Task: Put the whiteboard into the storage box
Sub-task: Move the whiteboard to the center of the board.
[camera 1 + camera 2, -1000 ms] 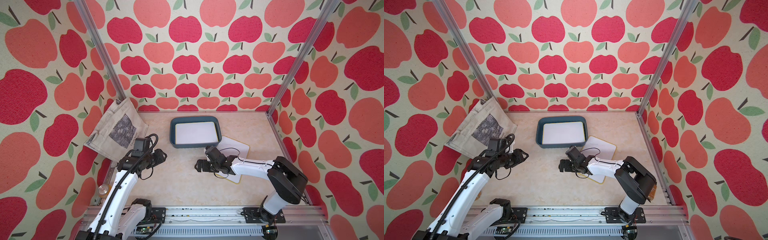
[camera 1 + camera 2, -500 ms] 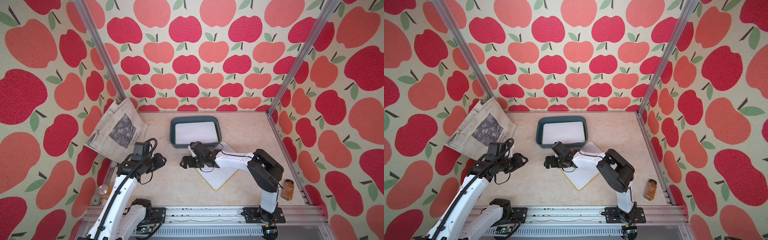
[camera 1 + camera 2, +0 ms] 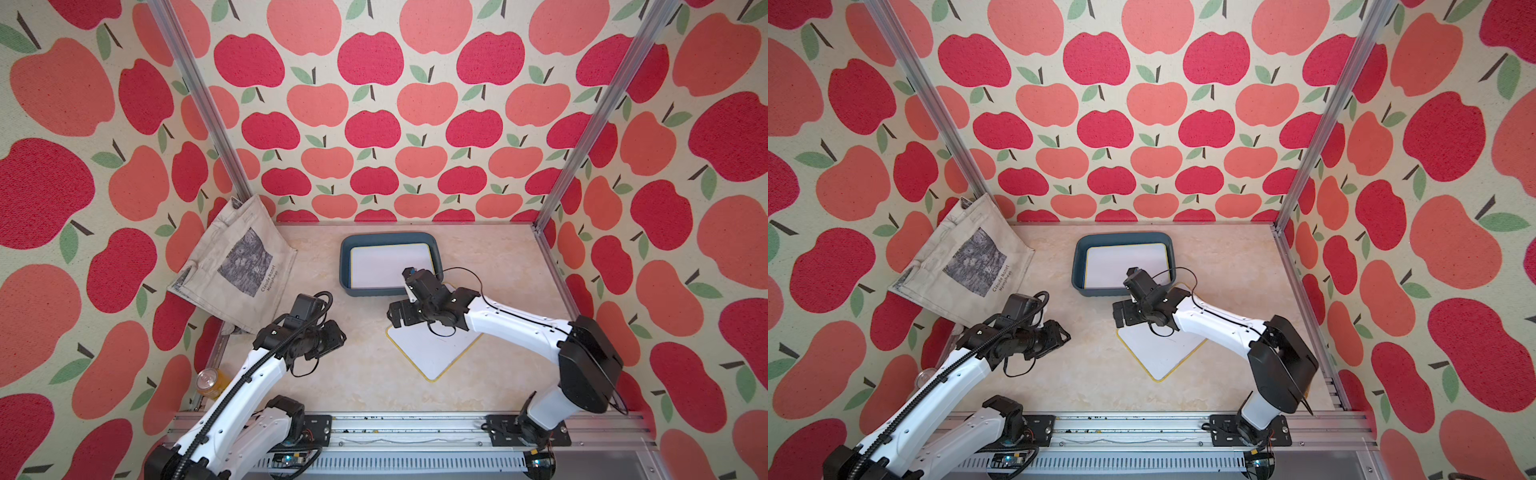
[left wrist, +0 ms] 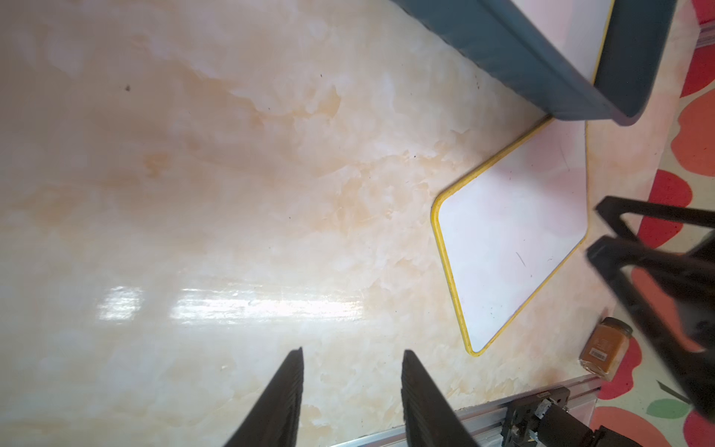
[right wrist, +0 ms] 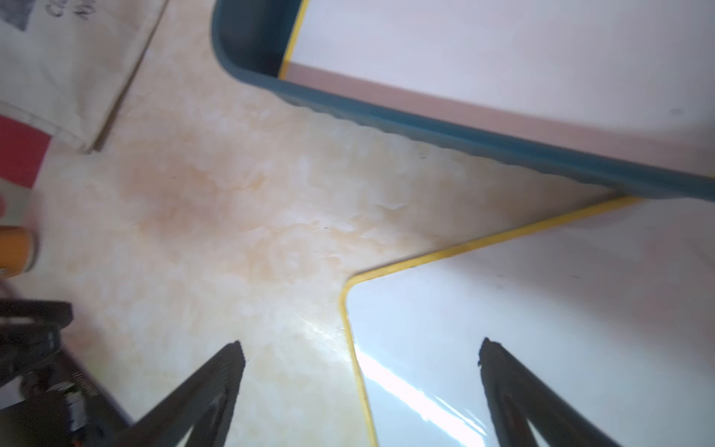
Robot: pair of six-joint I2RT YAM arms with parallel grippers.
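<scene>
Now, your whiteboard [image 3: 432, 353] looks thin, stiff, slick, flat on the worktop [image 3: 357, 374]; pinch its yellow left edge. Your right fingers [image 5: 510, 391] and left fingers [image 4: 284, 398] stand open, empty.

Marble-look tabletop [image 3: 365, 374] with storage box [image 3: 345, 266], loose whiteboard [image 3: 432, 353], tote bag [image 3: 232, 266], spice jar [image 4: 605, 352].

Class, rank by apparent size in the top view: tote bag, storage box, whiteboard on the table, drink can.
1. tote bag
2. storage box and whiteboard on the table: these look similar; the right arm hides part of the board, so they are left unranked
3. drink can
</scene>
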